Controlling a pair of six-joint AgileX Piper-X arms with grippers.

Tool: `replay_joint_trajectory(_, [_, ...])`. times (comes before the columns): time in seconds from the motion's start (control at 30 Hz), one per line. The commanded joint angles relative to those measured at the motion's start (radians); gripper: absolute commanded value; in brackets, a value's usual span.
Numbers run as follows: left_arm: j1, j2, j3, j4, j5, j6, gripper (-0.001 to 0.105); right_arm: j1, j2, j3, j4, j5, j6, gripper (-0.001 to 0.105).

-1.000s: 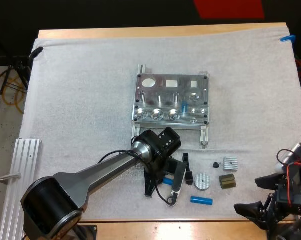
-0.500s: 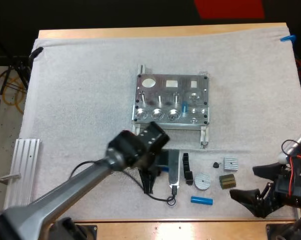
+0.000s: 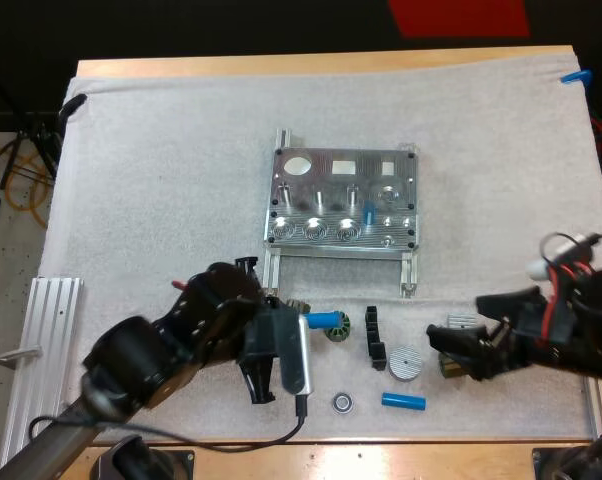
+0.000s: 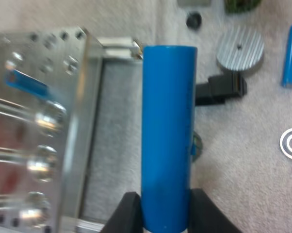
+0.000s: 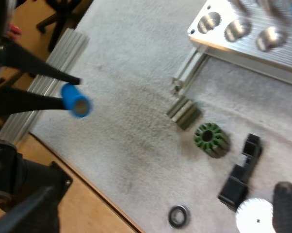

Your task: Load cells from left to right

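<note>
- Where a mat (image 3: 161, 180) covers the surface (image 3: 321, 62), a fixture (image 3: 343, 200) is seen.
- A cell (image 4: 168, 121) is pinched by the left claw (image 4: 164, 216).
- The right claw is open and empty.

Bright, even light; glare on metal fixture (image 3: 341, 181)

White mat (image 3: 161, 190) covers wooden table (image 3: 331, 62) beside speckled floor (image 3: 6, 265).

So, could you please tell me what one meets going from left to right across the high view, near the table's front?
rail → held cell → black part → disc → finned block
</note>
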Motion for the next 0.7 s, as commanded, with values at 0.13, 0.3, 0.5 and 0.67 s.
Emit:
replay_joint_trajectory(0.13, [-0.001, -0.062, -0.003, -0.003, 0.02, -0.014, 0.0, 0.0, 0.122, -0.003, -0.133, -0.139, -0.003, 0.063])
replay_joint_trajectory(0.3, [-0.001, -0.065, -0.003, -0.003, 0.035, -0.014, 0.0, 0.0, 0.242, -0.003, -0.269, -0.308, 0.002, 0.052])
replay_joint_trajectory(0.5, [-0.001, -0.065, -0.003, -0.003, 0.035, -0.014, 0.0, 0.003, 0.345, -0.003, -0.375, -0.407, 0.063, 0.051])
replay_joint_trajectory(0.67, [-0.001, -0.065, -0.003, -0.019, 0.029, -0.014, 0.0, 0.065, 0.387, -0.003, -0.443, -0.417, 0.086, 0.051])
